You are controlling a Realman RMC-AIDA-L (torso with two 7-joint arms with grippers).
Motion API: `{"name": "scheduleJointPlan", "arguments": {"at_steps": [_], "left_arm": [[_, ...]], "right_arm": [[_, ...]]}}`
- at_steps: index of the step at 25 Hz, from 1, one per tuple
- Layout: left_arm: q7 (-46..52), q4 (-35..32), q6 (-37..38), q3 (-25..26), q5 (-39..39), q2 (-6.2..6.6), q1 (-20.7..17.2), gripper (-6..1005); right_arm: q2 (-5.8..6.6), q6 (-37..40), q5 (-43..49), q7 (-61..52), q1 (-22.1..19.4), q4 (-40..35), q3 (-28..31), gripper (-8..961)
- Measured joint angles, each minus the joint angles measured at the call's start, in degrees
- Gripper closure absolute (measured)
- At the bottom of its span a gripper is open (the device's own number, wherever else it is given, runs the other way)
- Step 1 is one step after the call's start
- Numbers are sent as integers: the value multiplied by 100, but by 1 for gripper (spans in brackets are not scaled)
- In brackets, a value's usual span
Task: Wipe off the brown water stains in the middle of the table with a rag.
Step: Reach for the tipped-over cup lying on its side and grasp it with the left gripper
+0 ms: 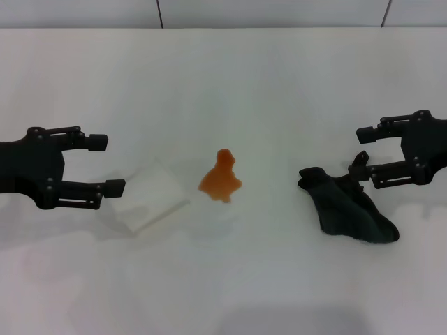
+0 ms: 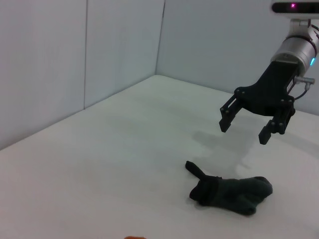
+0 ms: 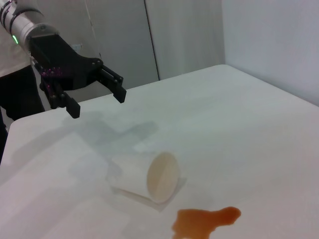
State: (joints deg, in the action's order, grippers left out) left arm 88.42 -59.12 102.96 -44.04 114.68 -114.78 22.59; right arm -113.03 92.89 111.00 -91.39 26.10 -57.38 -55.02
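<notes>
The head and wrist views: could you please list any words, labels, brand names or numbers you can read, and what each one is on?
None: no readable text in any view.
Black left gripper: no markings.
Black right gripper: no markings.
Pale translucent cup lying on its side: plain.
Dark green lumpy rag and white matte table: unmarked.

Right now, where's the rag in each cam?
Head view: rag lies on the table at the right, just under the open right gripper, right of the stain.
Left wrist view: rag in the lower right, below that same gripper, which hangs above it.
Right wrist view: not in it; it shows the cup, stain and left gripper.
Shared landmark: the right gripper.
</notes>
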Motion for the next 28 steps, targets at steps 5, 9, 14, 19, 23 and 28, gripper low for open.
{"name": "scheduleJointPlan", "arguments": {"at_steps": [5, 9, 14, 19, 23, 28], "left_arm": [[-2, 3, -1, -1, 2, -18, -11, 113], [-4, 3, -1, 1, 2, -22, -14, 114], [34, 3, -14, 1, 2, -28, -9, 116], [507, -334, -21, -22, 154, 8, 19, 117], [1338, -1236, 84, -37, 909, -9, 195, 118], [2290, -1741, 437, -143, 1867, -29, 717, 119]], "right_arm": [[-47, 0, 9, 25, -4, 2, -7, 213], [-73, 2, 19, 27, 1, -21, -32, 213], [-85, 1, 24, 35, 1, -32, -40, 213], [-87, -5, 27, 40, 0, -27, -13, 213], [-87, -14, 26, 70, 0, -27, -9, 213], [-91, -17, 1, 129, 0, -6, -9, 213]]}}
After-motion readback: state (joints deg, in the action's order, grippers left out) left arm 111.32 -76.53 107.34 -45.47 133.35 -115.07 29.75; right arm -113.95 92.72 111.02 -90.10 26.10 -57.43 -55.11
